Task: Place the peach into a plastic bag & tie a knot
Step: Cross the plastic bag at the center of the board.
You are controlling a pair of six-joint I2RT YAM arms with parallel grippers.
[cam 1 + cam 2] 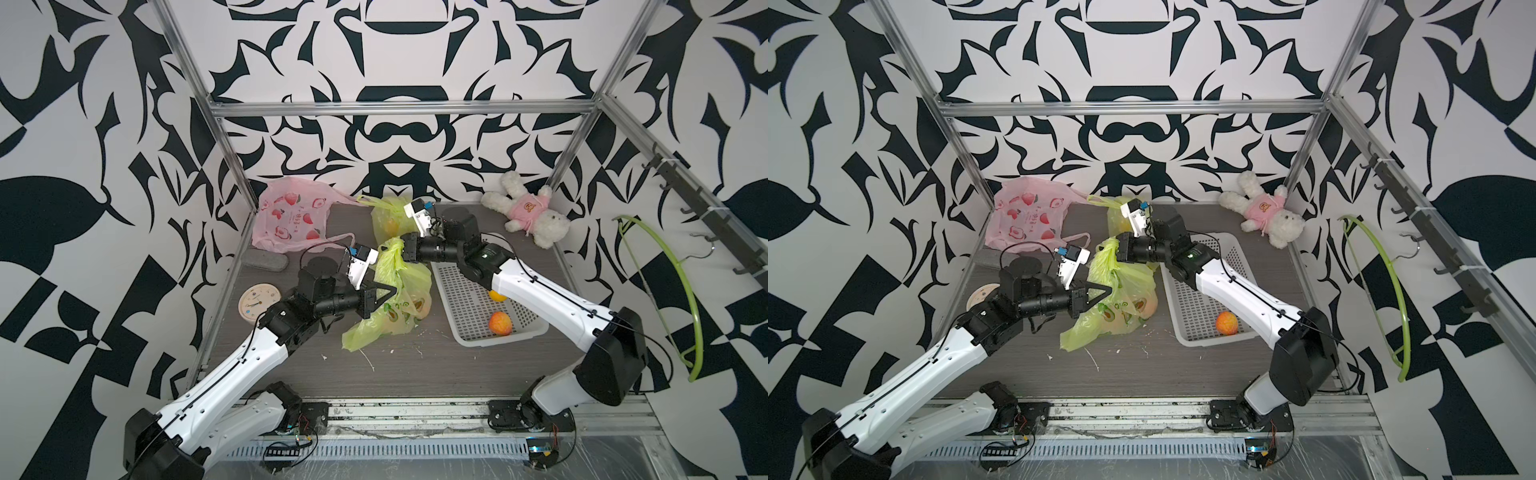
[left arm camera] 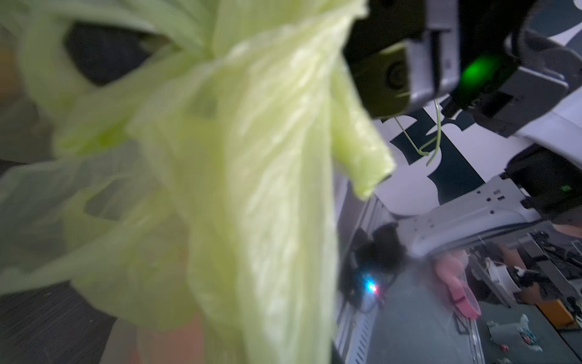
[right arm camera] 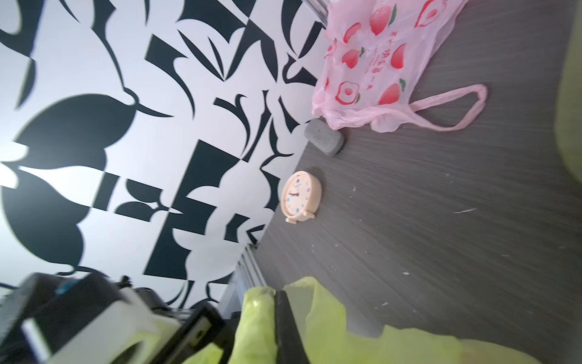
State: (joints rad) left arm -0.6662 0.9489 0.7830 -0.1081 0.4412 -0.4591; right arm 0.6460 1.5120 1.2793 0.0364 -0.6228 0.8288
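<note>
The left gripper [image 1: 392, 291] is closed on a crumpled yellow-green plastic bag [image 1: 409, 299] at the middle of the bench [image 1: 415, 374]. A peach-coloured round fruit [image 1: 1149, 306] is seen through its film. The bag's gathered top is clamped by the right gripper [image 1: 400, 249]. An orange-red peach [image 1: 500, 323] is held in a white perforated plastic basket [image 1: 503, 337] near the right edge.

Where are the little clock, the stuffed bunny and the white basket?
clock [image 3: 300, 195]: right wrist view, on its dial.
stuffed bunny [image 1: 528, 208]: a top view, on its pink shirt.
white basket [image 1: 465, 303]: a top view, on its bare mesh floor.
</note>
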